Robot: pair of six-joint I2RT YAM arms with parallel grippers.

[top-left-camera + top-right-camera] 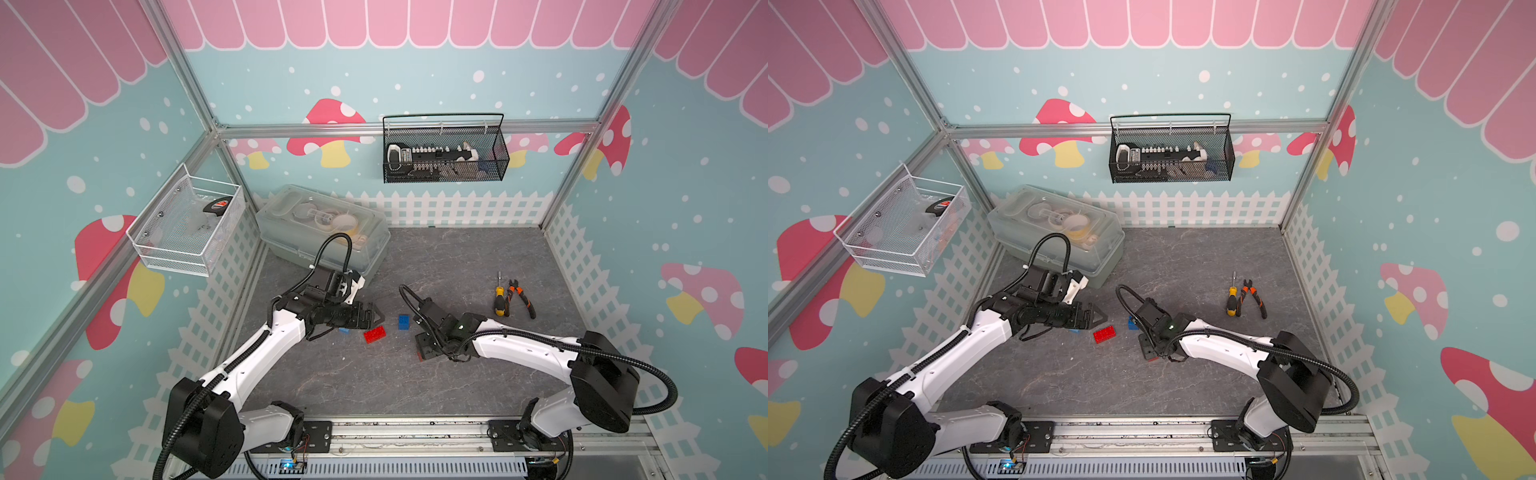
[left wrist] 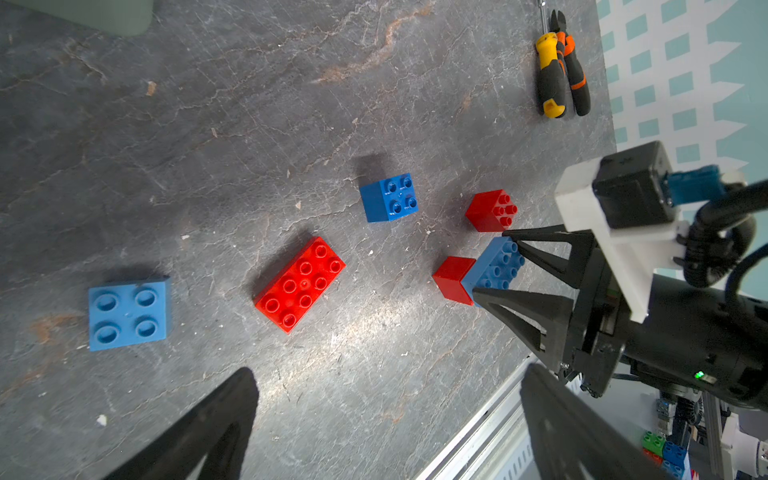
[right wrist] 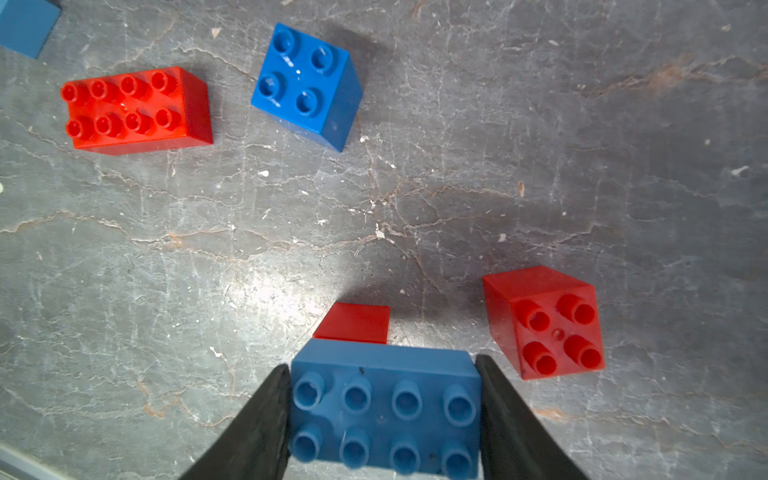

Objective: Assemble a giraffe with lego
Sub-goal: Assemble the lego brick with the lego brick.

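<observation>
The right wrist view shows the long blue brick (image 3: 386, 411) pinched in the right claw (image 3: 380, 365), sitting on a small red brick (image 3: 353, 322) on the tabletop (image 3: 540, 187). The long red brick (image 3: 133, 108) lies apart. The left claw (image 2: 388, 372) hangs wide and empty.

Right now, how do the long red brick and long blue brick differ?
The long red plastic brick lies free on the grey table; the long blue plastic brick is pinched in the right tool. The blue one rests on a small red brick; the red one on the table alone. Both have eight studs.
</observation>
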